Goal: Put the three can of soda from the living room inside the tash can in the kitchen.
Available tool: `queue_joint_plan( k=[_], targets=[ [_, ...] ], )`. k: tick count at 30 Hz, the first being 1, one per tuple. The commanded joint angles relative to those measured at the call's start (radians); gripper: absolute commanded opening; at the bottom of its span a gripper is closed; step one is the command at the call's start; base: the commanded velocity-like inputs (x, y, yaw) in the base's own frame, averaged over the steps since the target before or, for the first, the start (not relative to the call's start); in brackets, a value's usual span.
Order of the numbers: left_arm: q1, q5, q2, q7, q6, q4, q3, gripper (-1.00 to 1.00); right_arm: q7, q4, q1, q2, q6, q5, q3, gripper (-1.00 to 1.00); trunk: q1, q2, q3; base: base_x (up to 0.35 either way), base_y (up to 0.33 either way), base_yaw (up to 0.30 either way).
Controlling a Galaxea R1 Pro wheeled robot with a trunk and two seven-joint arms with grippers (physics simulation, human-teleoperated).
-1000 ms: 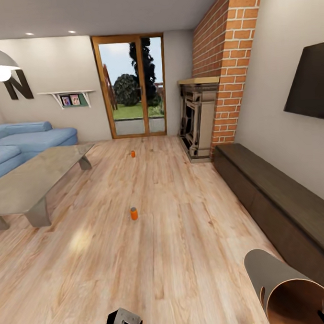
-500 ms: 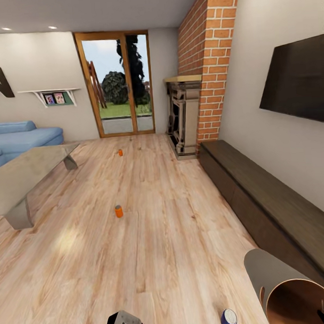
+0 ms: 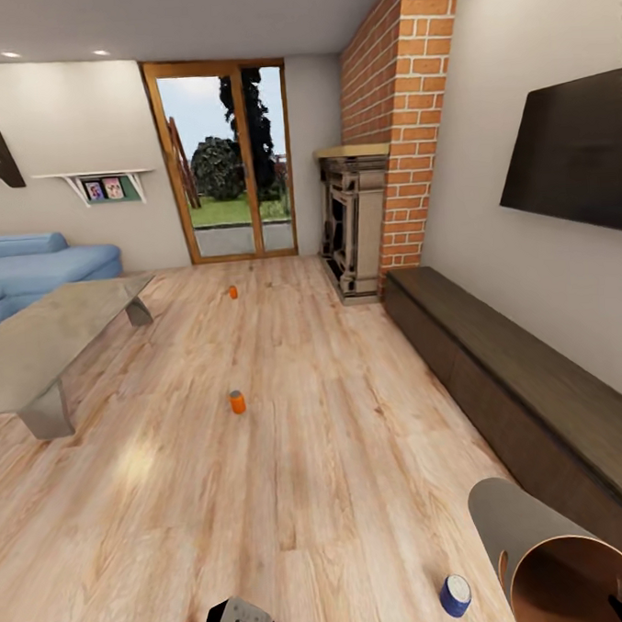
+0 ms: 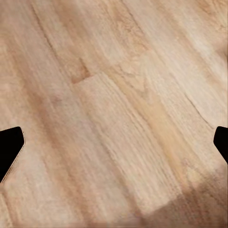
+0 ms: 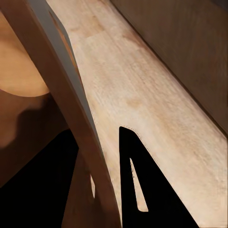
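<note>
right gripper [image 5: 97,183] — fingers astride tash can [image 5: 61,95] rim | wood floor [image 5: 142,95] | dark cabinet [image 5: 190,52]

Warm wood-plank floor [image 3: 336,420]: pale grained boards with a soft satin sheen. Glass-topped coffee table [image 3: 46,341]: smooth, reflective slab. Blue corner sofa [image 3: 41,263]: matt cloth. Red brick chimney column [image 3: 418,111]: rough, matt masonry. Long dark wood cabinet [image 3: 527,381]: matt, fine grain. Round bin [image 3: 523,542]: pale grey smooth outside, brown wood-toned inside. Small orange cans [image 3: 237,402]: smooth, with greyish tops.
</note>
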Motion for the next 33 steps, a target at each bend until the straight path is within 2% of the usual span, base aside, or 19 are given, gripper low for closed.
queue_joint_plan(
  k=[1,8,33],
  targets=[
    [0.000,0.000,0.000,0.000,0.000,0.000,0.000,1.00,0.006,-0.001,-0.001,0.000,0.000,-0.009,-0.005,-1.00,0.000,0.000,0.000,-0.006,0.315,-0.192],
    [0.000,0.000,0.000,0.001,0.000,0.000,-0.001,1.00,0.006,0.000,-0.001,-0.001,0.000,-0.009,-0.006,-1.00,0.000,0.000,0.004,-0.002,0.317,-0.230],
    [0.000,0.000,0.000,0.001,0.000,0.003,-0.043,1.00,0.006,0.010,-0.001,-0.006,0.000,-0.010,-0.014,-1.00,0.000,0.000,0.024,0.000,0.318,-0.238]
  ],
)
